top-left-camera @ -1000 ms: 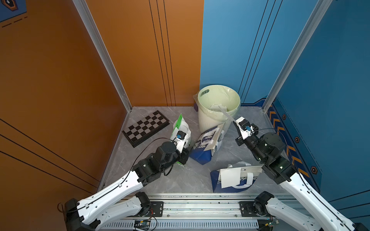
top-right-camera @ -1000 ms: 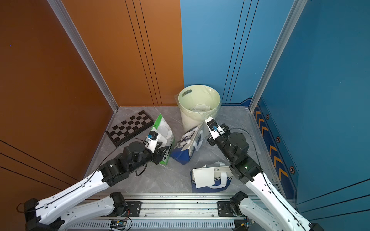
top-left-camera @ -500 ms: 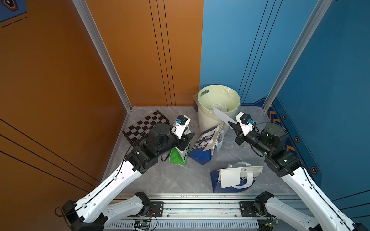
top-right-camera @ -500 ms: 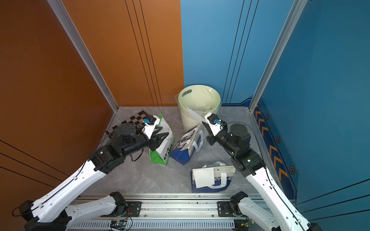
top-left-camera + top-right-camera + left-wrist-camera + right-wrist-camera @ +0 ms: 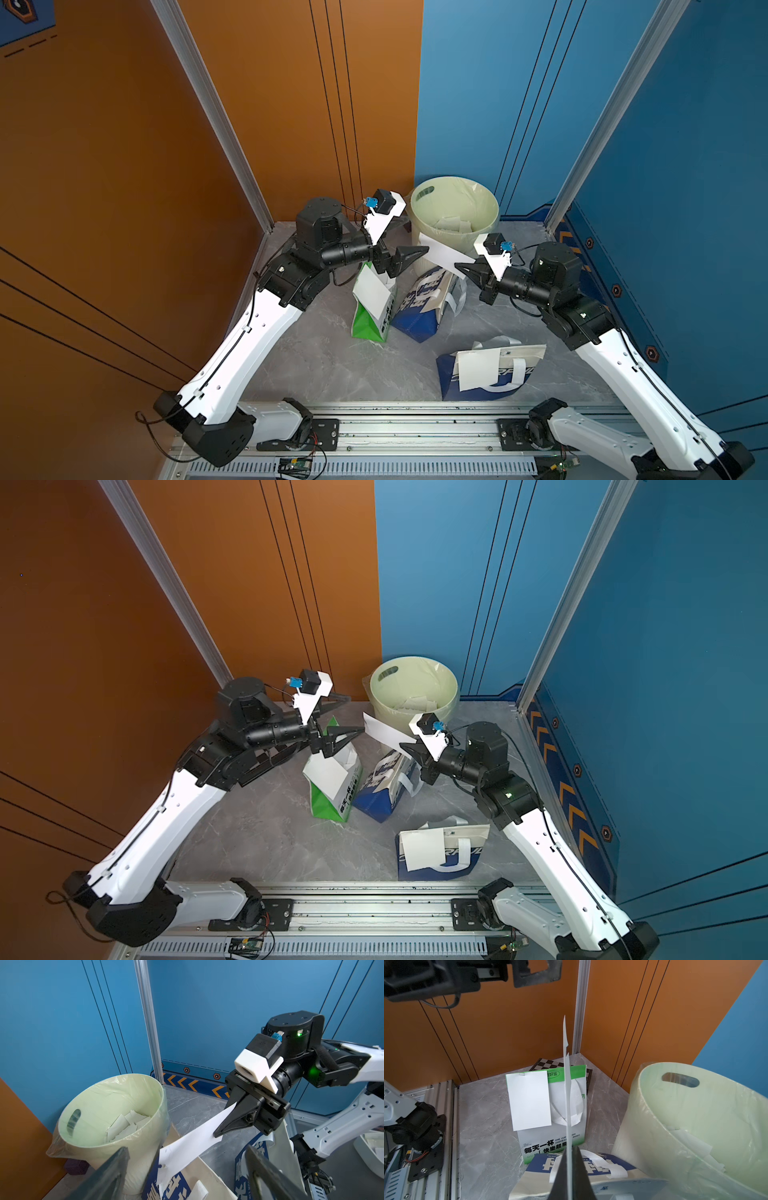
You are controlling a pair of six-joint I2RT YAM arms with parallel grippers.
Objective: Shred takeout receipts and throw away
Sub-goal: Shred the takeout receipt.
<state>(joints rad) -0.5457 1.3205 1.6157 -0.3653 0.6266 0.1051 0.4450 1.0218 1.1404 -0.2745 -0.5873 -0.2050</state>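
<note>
Though thin and ragged-edged, white paper receipt (image 5: 442,252) in closed right jaws; left jaws wide, empty.

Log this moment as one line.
right gripper: shut on receipt, held in air by bin | left gripper: open at receipt's free end | bin: paper pieces inside

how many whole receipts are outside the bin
3: the held receipt in the right tool beside the bin, a second receipt on the green bag, a third receipt on the flat blue bag. More may hide behind bags.
</note>
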